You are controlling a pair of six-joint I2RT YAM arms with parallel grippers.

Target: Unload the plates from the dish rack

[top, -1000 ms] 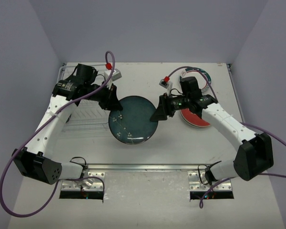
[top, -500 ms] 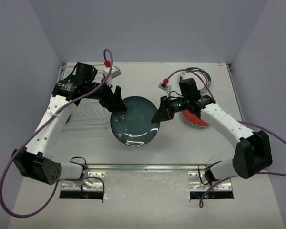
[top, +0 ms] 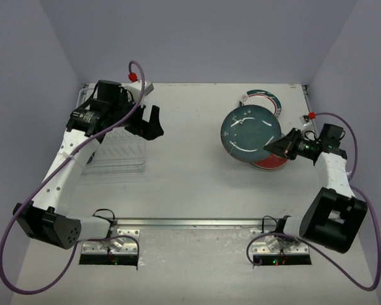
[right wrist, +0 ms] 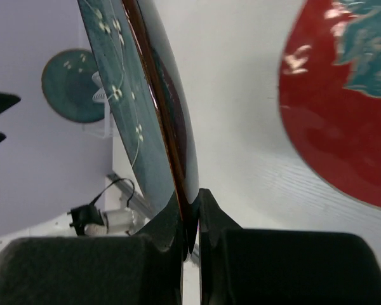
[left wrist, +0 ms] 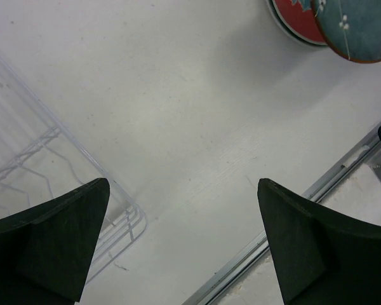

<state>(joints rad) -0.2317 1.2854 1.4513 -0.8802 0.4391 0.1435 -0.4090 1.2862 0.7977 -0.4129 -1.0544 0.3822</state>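
The teal-blue plate [top: 249,132] hangs tilted over the back right of the table, and my right gripper [top: 277,147] is shut on its right rim. In the right wrist view the fingers [right wrist: 165,222] pinch the plate's edge [right wrist: 153,95]. Partly under it lies the red-rimmed plate [top: 271,163] [right wrist: 343,108]. Behind them a green-rimmed plate [top: 268,98] peeks out. The wire dish rack [top: 114,152] sits at the left with a teal plate still standing in it. My left gripper [top: 151,122] [left wrist: 184,235] hovers open by the rack's right edge [left wrist: 124,219], with nothing between its fingers.
A metal rail [top: 190,223] runs along the table's near edge, with the arm bases in front of it. Purple cables loop beside both arms. In the left wrist view the red-rimmed plate [left wrist: 298,19] and the teal-blue plate [left wrist: 362,28] show at the top right.
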